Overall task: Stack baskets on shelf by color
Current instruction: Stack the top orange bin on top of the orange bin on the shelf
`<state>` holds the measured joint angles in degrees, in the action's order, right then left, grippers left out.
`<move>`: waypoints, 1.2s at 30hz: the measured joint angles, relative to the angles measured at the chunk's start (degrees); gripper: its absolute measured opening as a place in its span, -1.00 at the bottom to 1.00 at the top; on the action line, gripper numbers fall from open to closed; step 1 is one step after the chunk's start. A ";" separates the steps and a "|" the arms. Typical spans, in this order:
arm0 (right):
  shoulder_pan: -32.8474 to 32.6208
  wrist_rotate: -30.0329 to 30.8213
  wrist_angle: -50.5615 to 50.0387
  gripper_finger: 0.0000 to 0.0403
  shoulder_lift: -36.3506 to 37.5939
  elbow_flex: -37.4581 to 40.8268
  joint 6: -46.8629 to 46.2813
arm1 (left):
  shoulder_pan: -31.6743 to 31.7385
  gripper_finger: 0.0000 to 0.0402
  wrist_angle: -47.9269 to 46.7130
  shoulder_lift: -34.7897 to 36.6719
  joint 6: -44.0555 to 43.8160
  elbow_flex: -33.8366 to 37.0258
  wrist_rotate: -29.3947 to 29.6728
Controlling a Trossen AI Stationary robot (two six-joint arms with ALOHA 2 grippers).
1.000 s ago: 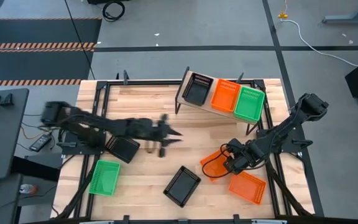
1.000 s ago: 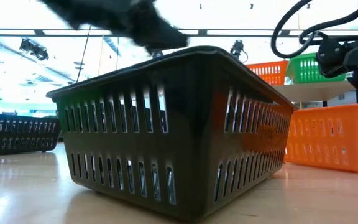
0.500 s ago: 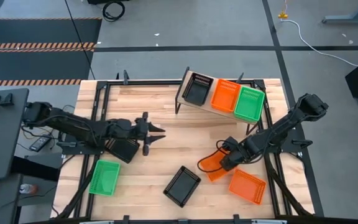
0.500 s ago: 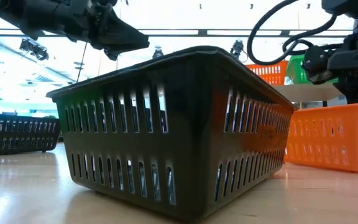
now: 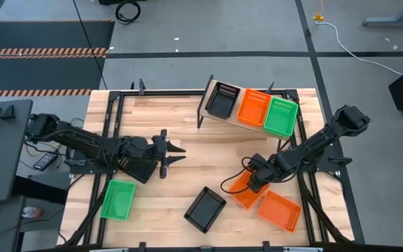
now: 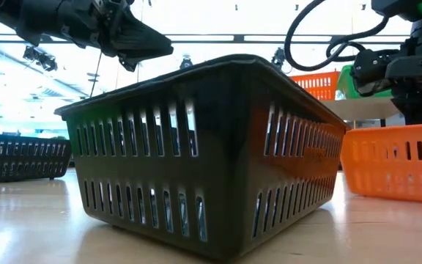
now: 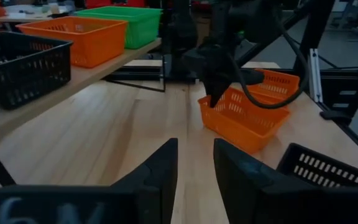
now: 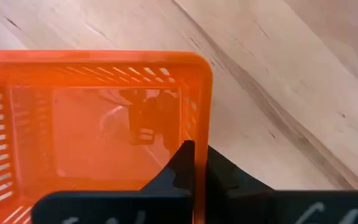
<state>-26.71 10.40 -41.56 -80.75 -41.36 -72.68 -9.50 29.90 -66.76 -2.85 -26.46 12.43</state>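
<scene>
The shelf (image 5: 208,89) at the table's far side carries a black basket (image 5: 221,100), an orange one (image 5: 252,107) and a green one (image 5: 280,115). My right gripper (image 5: 252,183) is shut on a loose orange basket (image 5: 242,190) at the table's right. A second orange basket (image 5: 280,211) lies beside it. My left gripper (image 5: 178,153) is open and empty above the table's middle left, just right of a black basket (image 5: 137,168). A green basket (image 5: 117,199) and another black basket (image 5: 205,208) rest on their bottoms near the front. My right gripper holds the orange basket by one short wall, at its rim (image 8: 197,124) near a corner. One finger (image 8: 176,165) is inside the basket and one outside. The fingers come from above, pointing down. I cannot tell whether the basket's bottom rests on the table.
The front black basket fills the low view (image 6: 204,154), with the left black one behind it (image 6: 24,158). Bare wood lies between the shelf and the loose baskets (image 5: 208,154). Black frame rails (image 5: 110,119) run along the table's left and right sides.
My left gripper has drawn back toward the table's left edge and stays open. My right gripper has shifted slightly toward the table's near left with the orange basket. The basket has turned about on the spot beside the second orange basket, which has stayed.
</scene>
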 joint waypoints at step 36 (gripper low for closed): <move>31.73 0.14 -41.92 -0.96 0.31 -61.34 57.70 | -1.68 -0.45 -0.95 -0.09 -0.81 -0.07 0.00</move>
<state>5.02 10.53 -83.48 -80.44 -102.70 -14.98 -11.18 28.95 -66.85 -3.66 -26.52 12.43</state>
